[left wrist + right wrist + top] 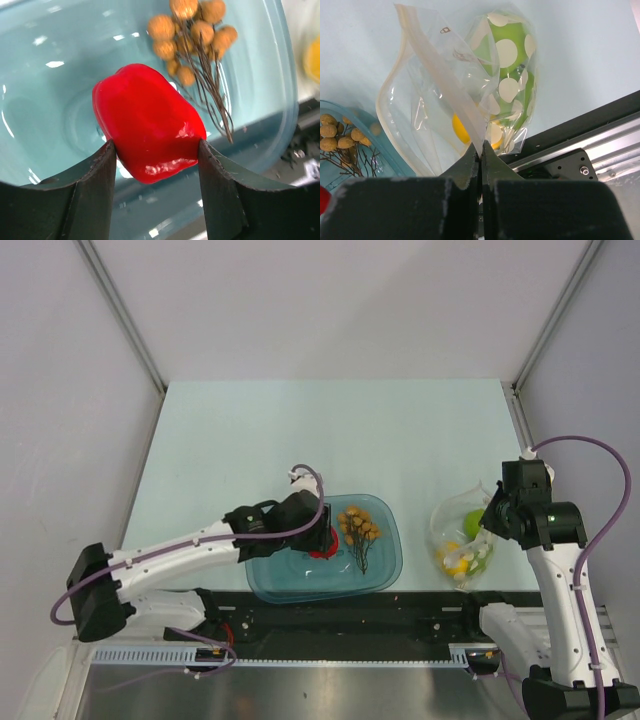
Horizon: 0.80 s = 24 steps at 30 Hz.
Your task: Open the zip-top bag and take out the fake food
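Left gripper (156,146) clamps red piece (145,120) over teal tub (50,100) | right gripper (481,150) pinched tight on open zip-top bag (435,115) rim | unloading looks underway | next: release red, fetch yellow-green fruits (517,32)

A pale mint-green table (300,440) is bounded at its near edge by a black rail (400,618). Two things are carried on it, both close to that edge: a teal translucent tub (386,575) at the middle, and the zip-top bag (446,525) to its right, kept apart from it.
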Each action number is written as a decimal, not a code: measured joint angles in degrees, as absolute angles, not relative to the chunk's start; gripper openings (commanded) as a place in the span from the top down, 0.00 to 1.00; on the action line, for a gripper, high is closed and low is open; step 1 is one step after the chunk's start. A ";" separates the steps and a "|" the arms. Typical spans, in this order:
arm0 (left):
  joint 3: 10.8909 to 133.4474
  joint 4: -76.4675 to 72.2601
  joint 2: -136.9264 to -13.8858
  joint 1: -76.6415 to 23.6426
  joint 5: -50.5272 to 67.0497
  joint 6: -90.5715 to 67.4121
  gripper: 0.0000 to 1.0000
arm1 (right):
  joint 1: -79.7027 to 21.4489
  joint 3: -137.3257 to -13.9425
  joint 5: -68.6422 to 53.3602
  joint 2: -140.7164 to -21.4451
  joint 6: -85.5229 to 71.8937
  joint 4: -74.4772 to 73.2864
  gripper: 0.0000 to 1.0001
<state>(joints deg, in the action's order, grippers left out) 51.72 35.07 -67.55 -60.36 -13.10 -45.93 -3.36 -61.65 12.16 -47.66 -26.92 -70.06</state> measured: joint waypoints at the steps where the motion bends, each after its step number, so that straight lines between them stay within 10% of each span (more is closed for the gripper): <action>1: 51.72 34.09 -68.60 -60.36 -13.82 -45.54 1.00 | -3.33 -61.63 12.16 -47.66 -26.92 -70.04 1.00; 14: 56.88 30.94 -84.55 -59.66 -17.30 -42.89 0.97 | -3.25 -61.30 11.70 -47.59 -26.89 -70.02 1.00; 18: 57.41 31.31 -85.08 -59.53 -16.60 -42.89 0.39 | -3.25 -61.30 11.55 -47.53 -26.89 -70.02 1.00; 24: 57.45 33.26 -84.18 -59.44 -16.36 -42.92 0.09 | -3.25 -61.30 11.51 -47.53 -26.85 -70.02 1.00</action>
<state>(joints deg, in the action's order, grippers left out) 57.45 33.26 -84.18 -59.44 -16.36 -42.92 -3.25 -61.30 11.51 -47.53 -26.85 -70.02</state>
